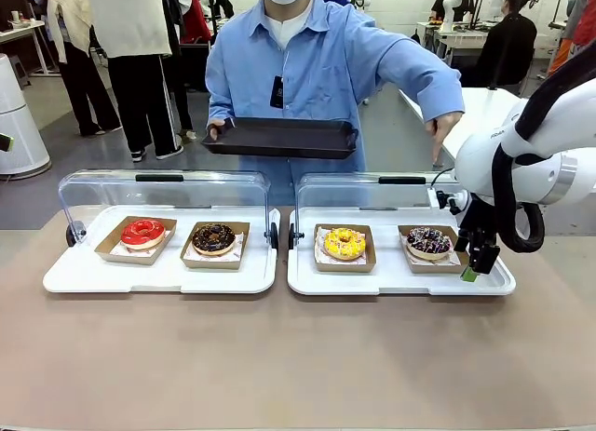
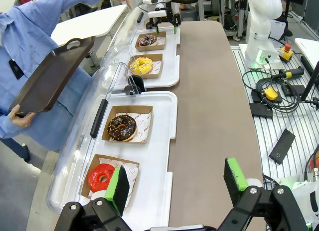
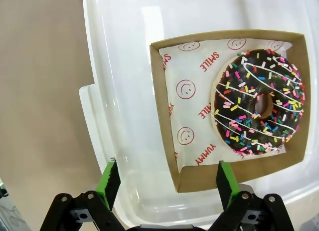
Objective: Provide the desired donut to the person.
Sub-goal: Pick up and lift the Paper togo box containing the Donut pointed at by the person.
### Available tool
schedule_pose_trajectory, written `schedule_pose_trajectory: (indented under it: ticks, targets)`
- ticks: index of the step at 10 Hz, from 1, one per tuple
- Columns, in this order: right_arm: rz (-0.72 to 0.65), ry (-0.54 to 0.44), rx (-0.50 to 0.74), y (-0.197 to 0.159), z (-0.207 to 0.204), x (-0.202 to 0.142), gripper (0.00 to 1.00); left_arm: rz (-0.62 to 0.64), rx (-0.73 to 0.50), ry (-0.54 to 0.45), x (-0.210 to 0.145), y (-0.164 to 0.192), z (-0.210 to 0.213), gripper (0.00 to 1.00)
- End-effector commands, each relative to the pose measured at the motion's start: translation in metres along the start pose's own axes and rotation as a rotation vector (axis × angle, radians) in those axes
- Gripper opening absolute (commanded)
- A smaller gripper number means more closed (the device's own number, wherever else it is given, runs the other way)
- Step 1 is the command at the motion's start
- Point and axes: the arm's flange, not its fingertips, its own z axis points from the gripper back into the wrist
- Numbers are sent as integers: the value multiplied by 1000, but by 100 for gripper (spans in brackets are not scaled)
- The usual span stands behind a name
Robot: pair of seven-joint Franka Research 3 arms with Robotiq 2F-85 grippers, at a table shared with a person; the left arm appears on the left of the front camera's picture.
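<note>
1. Judging from how things lie, we are early in the task. All four donuts sit in their cardboard boxes on the two white trays, and nothing has been picked up.
2. The person (image 1: 317, 68) points one hand (image 1: 443, 133) down at the right end, toward the sprinkle donut (image 1: 429, 241), so we take that one as wanted. The other hand holds a dark tray (image 1: 279, 138), bare, beyond the covers.
3. Our right gripper (image 1: 475, 263) hovers at the near right corner of the right white tray (image 1: 400, 287), with its jaws wide and nothing between them. In the wrist view, one pad hangs over the wall of the sprinkle donut's box (image 3: 164, 116) and the other over bare tray.
4. Our left gripper (image 2: 175, 186) hangs wide and empty high up beyond the left end of the left white tray (image 2: 164, 141), nearest to the red donut (image 2: 102, 177).
5. Left to do, as we judge it, is to close on the box wall, lift, carry the box to the dark tray and let go.
6. Room for moving:
   - The clear lids (image 1: 372, 194) stand raised along the far side, between the donuts and the person, so we expect the carry must rise over them.
   - The yellow donut (image 1: 345, 243) sits apart to the left, with a gap between the boxes.
   - The table (image 1: 279, 356) is bare on the near side.
   - The pointing hand hangs above the far right, so that path needs care.
</note>
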Motion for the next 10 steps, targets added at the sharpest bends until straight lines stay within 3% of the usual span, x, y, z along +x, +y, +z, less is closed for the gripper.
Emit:
schedule_pose_trajectory:
  ticks: [1,5,6,7,8,10]
  targets:
    - [3,-29,7,-7,-7,-2,100,-17,5,-25,1,1,1,100]
    - [1,-29,26,-10,-15,-6,100,-17,5,-25,1,1,1,100]
    - [17,-35,15,-10,-15,-6,43,-17,5,-25,1,1,1,100]
    - [21,-38,14,-10,-14,-6,41,-17,5,-25,1,1,1,100]
    - [20,-41,11,-10,-14,-6,0,-17,5,-25,1,1,1,100]
    - [15,-45,6,-10,-14,-7,0,-17,5,-25,1,1,1,100]
